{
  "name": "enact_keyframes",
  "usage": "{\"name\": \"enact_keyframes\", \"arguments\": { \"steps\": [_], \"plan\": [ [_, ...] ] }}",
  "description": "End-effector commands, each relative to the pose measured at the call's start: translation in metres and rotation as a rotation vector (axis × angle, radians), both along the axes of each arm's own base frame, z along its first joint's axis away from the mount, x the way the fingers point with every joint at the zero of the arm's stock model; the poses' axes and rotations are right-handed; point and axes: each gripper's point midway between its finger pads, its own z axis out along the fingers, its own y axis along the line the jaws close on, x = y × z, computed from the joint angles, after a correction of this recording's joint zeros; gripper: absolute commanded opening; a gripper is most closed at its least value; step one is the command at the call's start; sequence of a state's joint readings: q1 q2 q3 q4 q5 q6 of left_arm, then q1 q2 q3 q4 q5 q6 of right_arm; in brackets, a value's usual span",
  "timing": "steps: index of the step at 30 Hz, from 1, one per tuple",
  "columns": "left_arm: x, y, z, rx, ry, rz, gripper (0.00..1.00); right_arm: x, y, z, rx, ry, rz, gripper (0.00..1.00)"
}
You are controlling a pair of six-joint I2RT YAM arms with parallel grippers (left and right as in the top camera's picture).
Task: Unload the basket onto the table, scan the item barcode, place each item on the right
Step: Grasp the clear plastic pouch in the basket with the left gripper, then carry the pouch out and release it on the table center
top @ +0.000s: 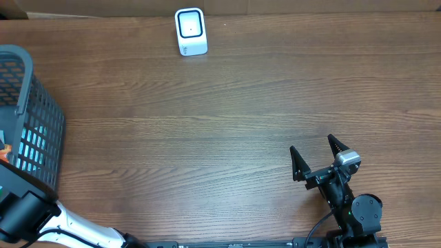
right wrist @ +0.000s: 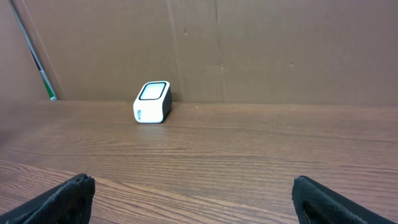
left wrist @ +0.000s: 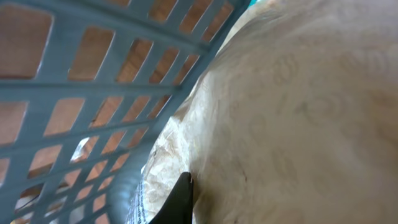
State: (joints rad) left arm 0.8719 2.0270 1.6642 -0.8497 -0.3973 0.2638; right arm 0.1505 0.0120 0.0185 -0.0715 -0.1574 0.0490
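Pinching cream pouch (left wrist: 298,112) with left pincer (left wrist: 184,198) beside basket (left wrist: 74,93) wall; holding right pincer (top: 312,146) spread wide, touching nothing | facing scanner (top: 191,31) across bare bench (top: 207,138)

Cream crinkled package (left wrist: 298,112) lies inside blue mesh basket (left wrist: 93,81), pressed against its wall. White scanner (top: 191,32), dark-rimmed window, stands upright at far edge of bench (top: 207,124).

even soft indoor light, hardly any shadow on the table (top: 207,124); left wrist view blurred at close range
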Motion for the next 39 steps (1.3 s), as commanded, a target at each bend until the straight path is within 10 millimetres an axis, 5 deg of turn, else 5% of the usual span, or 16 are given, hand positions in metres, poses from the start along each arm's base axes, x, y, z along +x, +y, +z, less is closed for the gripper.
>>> {"name": "enact_keyframes", "arguments": {
  "steps": [1,6,11,17,24,29,39],
  "plan": [
    [0.009,0.014,0.039,0.138,-0.009,0.078,0.04,0.0,-0.001,-0.002,0.003,-0.002,-0.002,1.0],
    [0.032,0.005,0.141,0.29,-0.256,0.168,0.04,0.0,-0.001,-0.002,0.003,-0.002,-0.002,1.0],
    [0.047,-0.027,0.205,0.326,-0.426,0.113,0.04,0.0,-0.001,-0.002,0.003,-0.002,-0.002,1.0],
    [0.072,-0.095,0.277,0.307,-0.666,-0.074,0.04,0.0,-0.001,-0.002,0.003,-0.002,-0.002,1.0],
    [0.086,-0.228,0.351,0.104,-1.004,-0.368,0.04,0.0,-0.001,-0.002,0.003,-0.001,-0.002,1.0],
    [0.085,-0.314,0.358,-0.152,-1.087,-0.535,0.04,0.0,-0.001,-0.002,0.003,-0.001,-0.002,1.0],
    [0.096,-0.425,0.272,-0.73,-0.819,-0.601,0.04,0.0,-0.001,-0.002,0.003,-0.002,-0.002,1.0]
  ]
}}
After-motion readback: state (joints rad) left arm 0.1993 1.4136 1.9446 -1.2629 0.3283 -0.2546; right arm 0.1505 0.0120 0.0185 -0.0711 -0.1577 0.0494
